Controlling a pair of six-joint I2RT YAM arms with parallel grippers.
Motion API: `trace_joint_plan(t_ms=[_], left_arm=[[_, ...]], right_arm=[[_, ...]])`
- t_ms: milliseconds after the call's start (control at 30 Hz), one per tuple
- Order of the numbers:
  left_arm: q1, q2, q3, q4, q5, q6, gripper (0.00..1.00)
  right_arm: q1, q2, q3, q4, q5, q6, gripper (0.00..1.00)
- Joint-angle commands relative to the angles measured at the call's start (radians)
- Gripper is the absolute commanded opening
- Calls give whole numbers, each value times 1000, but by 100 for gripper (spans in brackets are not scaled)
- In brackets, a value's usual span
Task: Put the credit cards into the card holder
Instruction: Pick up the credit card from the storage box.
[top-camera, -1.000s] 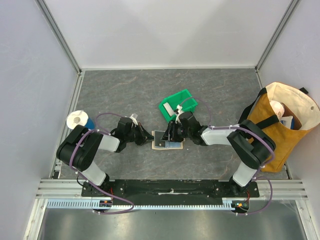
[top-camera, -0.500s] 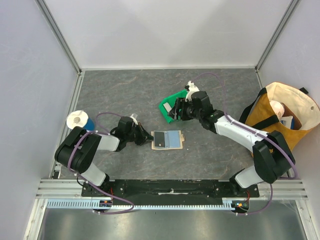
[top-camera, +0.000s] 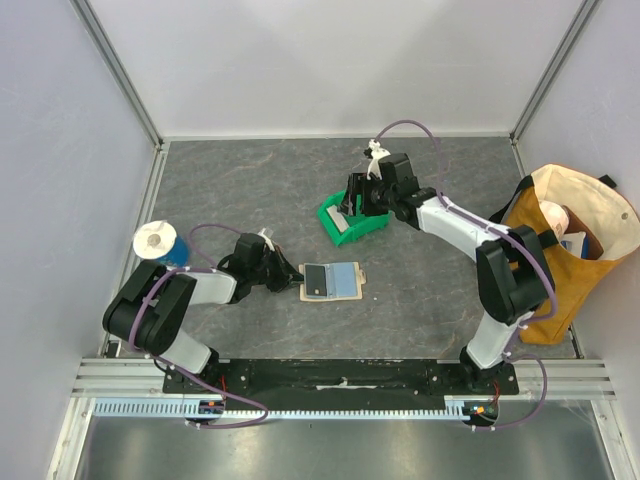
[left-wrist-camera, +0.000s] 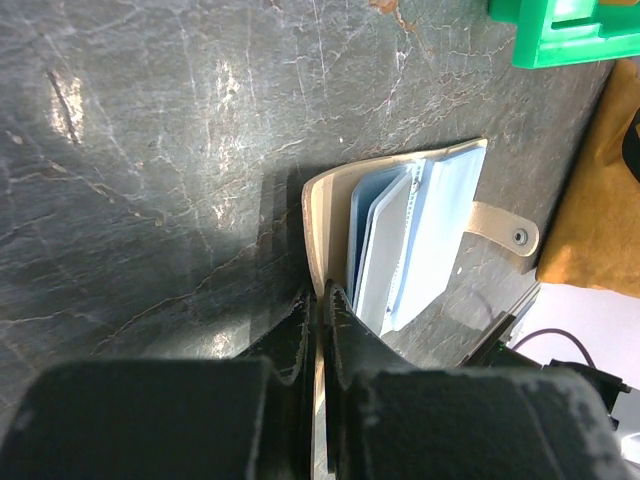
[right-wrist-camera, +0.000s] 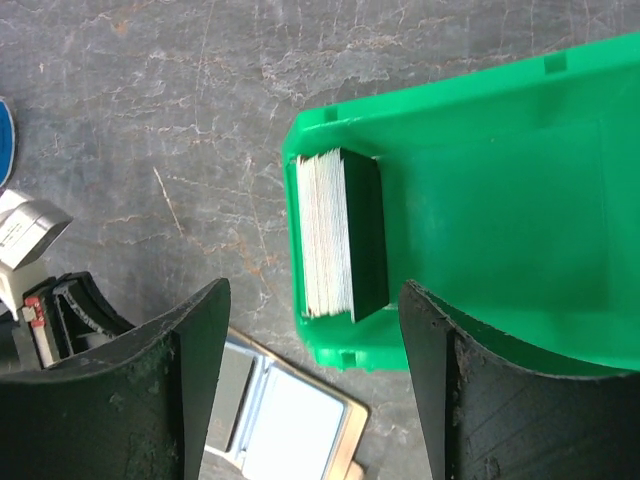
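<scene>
The tan card holder (top-camera: 345, 284) lies open on the table, with a dark card (top-camera: 318, 281) and a light blue card (top-camera: 343, 279) in its pockets. My left gripper (top-camera: 297, 278) is shut on the holder's left flap (left-wrist-camera: 313, 225); its tips (left-wrist-camera: 322, 300) pinch the tan edge. The snap tab (left-wrist-camera: 508, 232) sticks out on the far side. My right gripper (right-wrist-camera: 312, 292) hangs open over the green bin (right-wrist-camera: 500, 180), above a stack of credit cards (right-wrist-camera: 335, 232) standing on edge, whitish with a dark one at the right. The holder (right-wrist-camera: 290, 430) shows below.
An orange and cream tote bag (top-camera: 560, 245) with items inside stands at the right. A white roll on a blue cup (top-camera: 158, 240) sits at the left wall. The green bin (top-camera: 332, 228) is just behind the holder. Metal frame rails border the table.
My right gripper left the card holder, swung back over the green bin and opened wider. The light blue card now lies uncovered in the holder. The left gripper kept its grip.
</scene>
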Motion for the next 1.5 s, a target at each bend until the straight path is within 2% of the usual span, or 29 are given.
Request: trace_joint_plan(t_ms=[0,633,1033,1167,1467], left_arm=[[-1,-15,-9,-47,-41,58,2],[-1,5,4,-46,-26,63,2],[-3,45,18,-43,-11,65,2],[-1,59,24,-32,0,62,2],[-1,65,23,-27,6,62,2]], right_arm=[[-9,70,114,-51,-70,-75,75],[-9,315,340,-166,-122,-121,78],[-10,364,366,-186,-246,-133,78],[-9,366,383,-209,-291,-141,75],[-10,346,380,-217,-289,-138,65]])
